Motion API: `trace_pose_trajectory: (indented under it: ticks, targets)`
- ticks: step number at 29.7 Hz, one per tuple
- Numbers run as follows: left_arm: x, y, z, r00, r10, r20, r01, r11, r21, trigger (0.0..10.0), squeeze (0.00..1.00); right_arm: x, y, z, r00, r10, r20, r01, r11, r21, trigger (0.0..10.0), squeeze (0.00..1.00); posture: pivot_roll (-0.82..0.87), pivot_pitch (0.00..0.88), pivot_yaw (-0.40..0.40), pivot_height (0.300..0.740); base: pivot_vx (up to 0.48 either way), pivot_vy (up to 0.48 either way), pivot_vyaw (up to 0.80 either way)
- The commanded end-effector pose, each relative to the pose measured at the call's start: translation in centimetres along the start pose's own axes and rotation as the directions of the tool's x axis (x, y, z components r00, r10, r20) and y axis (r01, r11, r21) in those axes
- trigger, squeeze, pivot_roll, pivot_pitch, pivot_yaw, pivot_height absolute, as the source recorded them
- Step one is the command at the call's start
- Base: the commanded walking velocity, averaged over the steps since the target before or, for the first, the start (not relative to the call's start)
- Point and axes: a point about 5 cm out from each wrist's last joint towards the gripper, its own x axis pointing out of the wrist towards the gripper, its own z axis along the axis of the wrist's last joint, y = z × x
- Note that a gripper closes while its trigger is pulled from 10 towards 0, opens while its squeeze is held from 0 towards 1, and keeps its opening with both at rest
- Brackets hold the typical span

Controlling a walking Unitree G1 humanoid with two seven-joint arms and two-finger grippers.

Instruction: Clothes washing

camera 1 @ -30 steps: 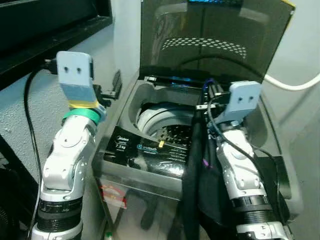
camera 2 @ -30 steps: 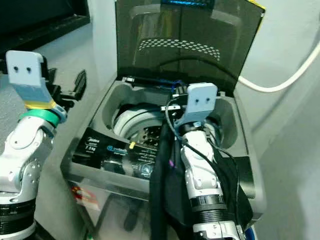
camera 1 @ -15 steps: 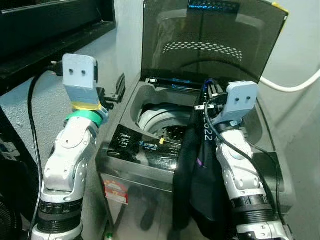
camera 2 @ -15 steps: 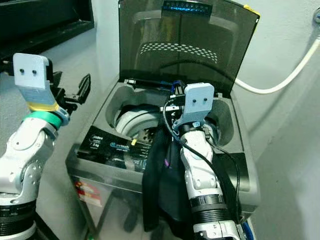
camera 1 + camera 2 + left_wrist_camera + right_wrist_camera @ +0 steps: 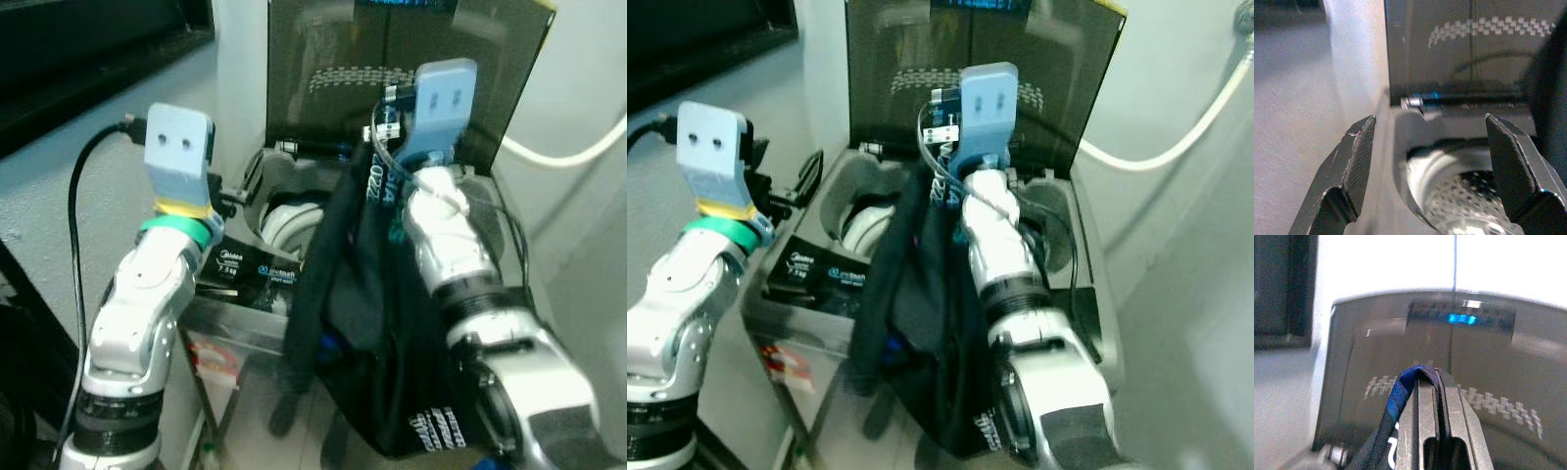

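Above the open washing machine (image 5: pixel 294 186), the right gripper (image 5: pixel 1432 382) pinches a black garment (image 5: pixel 372 323) that hangs over the front edge; the left gripper (image 5: pixel 1435 156) hovers beside the drum (image 5: pixel 1459 191), fingers spread, empty.

The hanging black garment (image 5: pixel 377 323) covers most of the washer's drum opening (image 5: pixel 284 220) and part of the control panel (image 5: pixel 250 269). Its white lettering is too blurred to read. The right arm (image 5: pixel 529 392) runs off the picture's lower edge.
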Motion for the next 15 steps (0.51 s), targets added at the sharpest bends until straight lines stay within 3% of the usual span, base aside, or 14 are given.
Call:
trace_pose_trajectory:
  ticks: [1,3,5,6,7,8,12,14,15]
  targets:
    - [-0.4,-0.3,-0.1,1.0,0.0,-0.016,0.0,1.0,-0.001,10.0,0.0,1.3,-0.5,2.6,0.991,-0.086,0.101,0.084,0.996,0.024,10.0,0.0,0.09,0.198,0.0,0.74,0.0,0.0,0.0]
    - [-0.6,-0.4,-0.2,1.0,0.0,-0.018,0.0,1.0,-0.004,10.0,0.0,1.6,-0.7,3.4,0.984,-0.119,0.133,0.117,0.993,0.026,10.0,0.0,0.09,0.198,0.0,0.74,0.0,0.0,0.0]
    - [-1.0,-0.4,-0.4,1.0,0.004,-0.031,-0.004,1.0,-0.002,10.0,0.0,2.0,-1.0,4.1,0.97,-0.17,0.173,0.185,0.98,-0.071,10.0,0.0,0.1,0.208,-0.004,0.74,0.0,0.0,0.0]
    - [-1.2,-0.4,-0.5,0.999,0.001,-0.042,-0.001,1.0,0.004,10.0,0.0,1.9,-0.9,3.2,0.981,-0.144,0.129,0.159,0.98,-0.118,10.0,0.0,0.11,0.216,-0.006,0.74,0.0,0.0,0.0]
    - [-1.6,-0.4,-0.5,0.998,-0.008,-0.055,0.009,1.0,0.009,10.0,0.0,1.2,-0.9,1.0,0.995,-0.091,0.039,0.097,0.977,-0.192,10.0,0.0,0.12,0.225,-0.008,0.74,0.0,0.0,0.0]
    - [-1.6,-0.4,-0.5,0.998,-0.008,-0.055,0.009,1.0,0.009,10.0,0.0,1.2,-0.9,1.0,0.995,-0.091,0.039,0.097,0.977,-0.192,10.0,0.0,0.12,0.225,-0.008,0.74,0.0,0.0,0.0]
    - [-2.3,-0.2,-0.3,0.993,-0.079,-0.083,0.077,0.997,-0.027,10.0,0.0,-1.8,-1.9,-4.2,0.992,-0.03,-0.123,-0.009,0.952,-0.307,10.0,0.0,0.12,0.231,-0.002,0.74,0.0,0.0,0.0]
    - [-2.3,-0.2,-0.3,0.993,-0.079,-0.083,0.077,0.997,-0.027,10.0,0.0,-1.8,-1.9,-4.2,0.992,-0.03,-0.123,-0.009,0.952,-0.307,10.0,0.0,0.12,0.231,-0.002,0.74,0.0,0.0,0.0]
    - [-2.7,-0.3,-0.1,0.984,-0.147,-0.098,0.143,0.989,-0.045,10.0,0.0,-2.5,-2.1,-5.1,0.989,0.017,-0.148,-0.068,0.937,-0.341,10.0,0.0,0.12,0.227,0.01,0.74,0.0,0.0,0.0]
